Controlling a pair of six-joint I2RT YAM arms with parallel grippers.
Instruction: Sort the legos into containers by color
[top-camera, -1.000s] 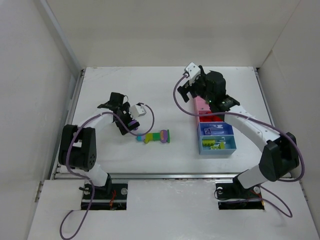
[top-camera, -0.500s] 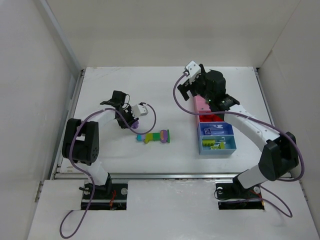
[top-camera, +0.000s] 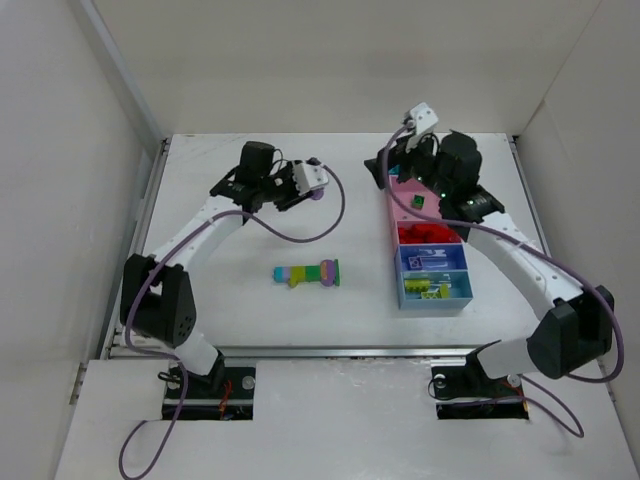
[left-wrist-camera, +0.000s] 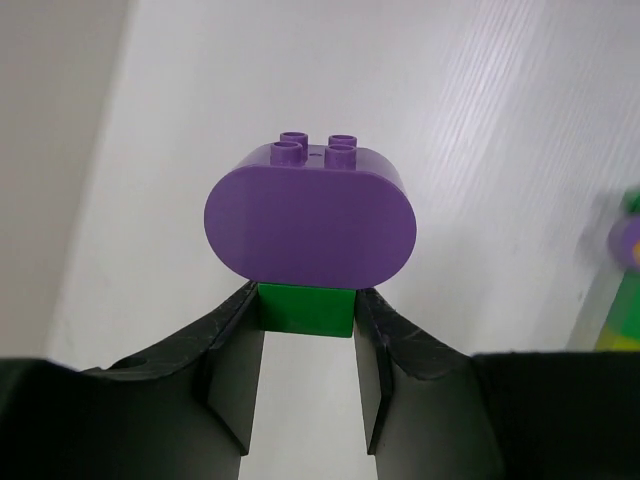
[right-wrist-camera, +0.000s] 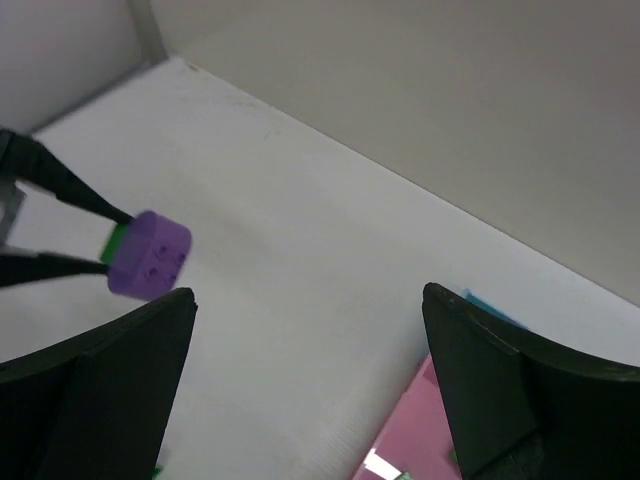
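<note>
My left gripper (left-wrist-camera: 305, 312) is shut on a small green lego (left-wrist-camera: 305, 308) that has a rounded purple lego (left-wrist-camera: 310, 215) stuck to its far end. In the top view the left gripper (top-camera: 305, 190) holds the purple piece (top-camera: 318, 196) up over the far middle of the table. A joined clump of legos (top-camera: 308, 273) in teal, yellow-green, purple and green lies mid-table. The strip of containers (top-camera: 404, 190) runs along the right, with red, blue and yellow-green bricks inside. My right gripper (top-camera: 385, 172) hangs open by the strip's far end; its view shows the purple lego (right-wrist-camera: 150, 255) to its left.
White walls (top-camera: 100, 150) close in the table (top-camera: 220, 290) on the left, back and right. A green brick (top-camera: 417, 201) lies in a pink bin. The pink bin (right-wrist-camera: 420, 430) sits just below the right fingers (right-wrist-camera: 520, 390).
The left gripper closed on the green-and-purple piece and carried it up and toward the far middle. The right arm swung a little to the right, jaws still wide.
</note>
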